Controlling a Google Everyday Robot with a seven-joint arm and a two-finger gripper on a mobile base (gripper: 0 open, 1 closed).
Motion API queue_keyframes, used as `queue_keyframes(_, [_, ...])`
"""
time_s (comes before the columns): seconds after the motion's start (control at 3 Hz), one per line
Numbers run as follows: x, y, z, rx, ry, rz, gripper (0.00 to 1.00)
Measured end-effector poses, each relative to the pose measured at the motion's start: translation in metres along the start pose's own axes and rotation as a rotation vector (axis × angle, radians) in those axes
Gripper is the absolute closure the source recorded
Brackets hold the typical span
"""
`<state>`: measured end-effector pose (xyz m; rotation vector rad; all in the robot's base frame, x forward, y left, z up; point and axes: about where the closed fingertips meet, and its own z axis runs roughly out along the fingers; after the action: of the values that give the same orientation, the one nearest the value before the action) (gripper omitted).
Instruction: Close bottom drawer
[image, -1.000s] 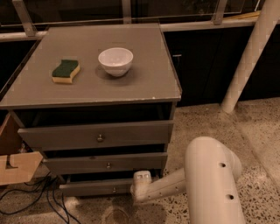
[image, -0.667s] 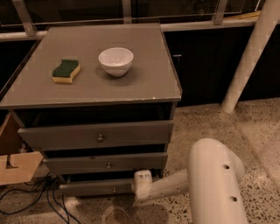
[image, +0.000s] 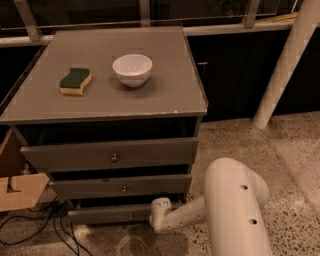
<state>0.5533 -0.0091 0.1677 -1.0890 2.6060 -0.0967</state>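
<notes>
Speckled terrazzo floor and dark glazed panels framed a grey cabinet (image: 150, 100) with three drawer fronts, seen from above and in front.

Camera view, task progress. The bottom drawer (image: 105, 214), the slimmest front with a tiny knob (image: 130, 216) at its centre, sat lowest in the stack, just above the floor. A dark gap showed above its panel, and the panel appeared to stand a little forward of the carcass, though the steep angle made this hard to confirm. I judged the closing well advanced but not finished: what remained was a short push inward until the front sat flush. The middle drawer (image: 120, 186) and the top drawer (image: 110, 155) played no part in this step. On the cabinet top, a white bowl (image: 132, 69) and a green-and-yellow sponge (image: 75, 81) lay well apart from the work. Dark cables (image: 55, 227) trailed on the floor at lower left.

Camera view, the hand. My gripper (image: 159, 210) lay low at the right end of the bottom drawer's front, touching it or just beside it, with my white arm (image: 232, 205) reaching in from the right. It carried nothing. Whether my gripper was spread or pressed together I could not tell, as its working end faced the panel and away from the camera.
</notes>
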Motion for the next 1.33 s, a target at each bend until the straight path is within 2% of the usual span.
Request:
queue_keyframes(0.33, [0.009, 0.016, 0.011, -0.014, 0.021, -0.046, 1.0])
queue_keyframes(0.67, [0.013, 0.027, 0.014, 0.0, 0.018, -0.061, 1.0])
queue_keyframes(1.0, [0.013, 0.028, 0.014, 0.004, 0.016, -0.063, 0.82])
queue_keyframes(1.33, [0.013, 0.028, 0.014, 0.004, 0.016, -0.063, 0.51])
